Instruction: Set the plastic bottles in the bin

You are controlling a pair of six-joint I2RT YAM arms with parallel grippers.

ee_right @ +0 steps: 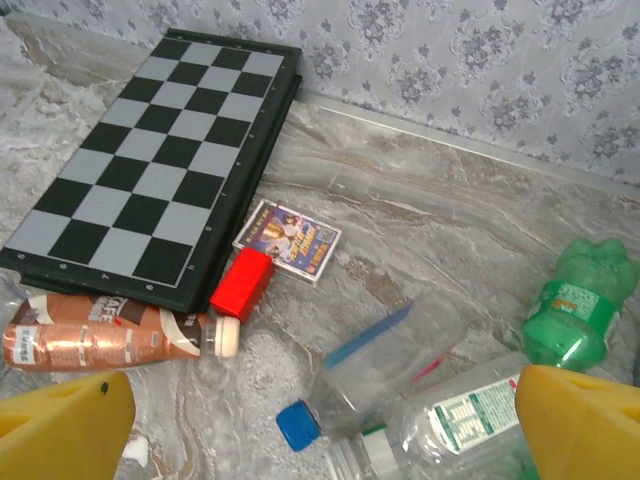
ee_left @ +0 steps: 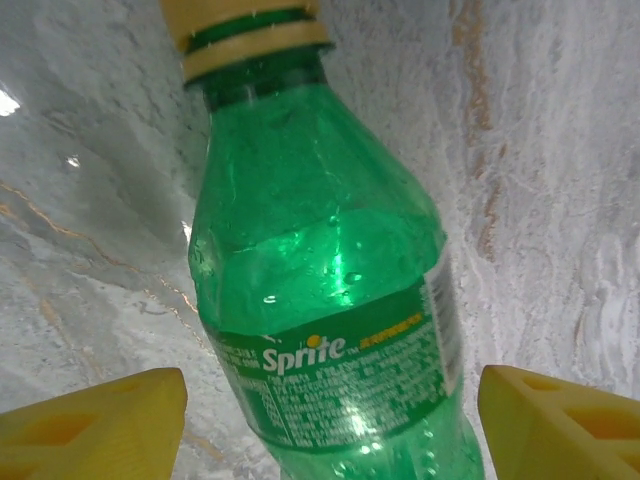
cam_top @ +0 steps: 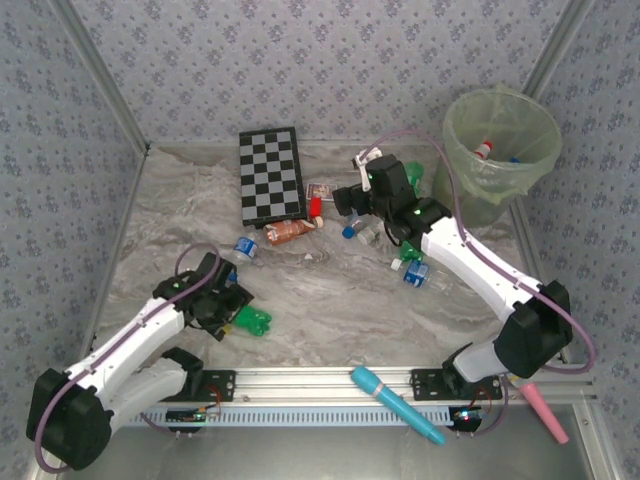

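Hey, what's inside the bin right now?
The bin holds what looks like a red-capped bottle with something blue beside it. Anything deeper is hidden by the bin's wall.

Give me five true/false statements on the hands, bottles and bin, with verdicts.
1. The green Sprite plastic bottle lies between the left hand's fingers. True.
2. The black-and-white chessboard stands upright against the wall. False: it lies flat on the grey marbled table.
3. The right hand grips the brown cream-capped plastic bottle. False: it is open and empty; that bottle lies on the table beside the chessboard.
4. The tall round bin with the pale green bag stands in the far right corner. True.
5. The small red block rests on the chessboard. False: it lies on the table beside the board's edge.
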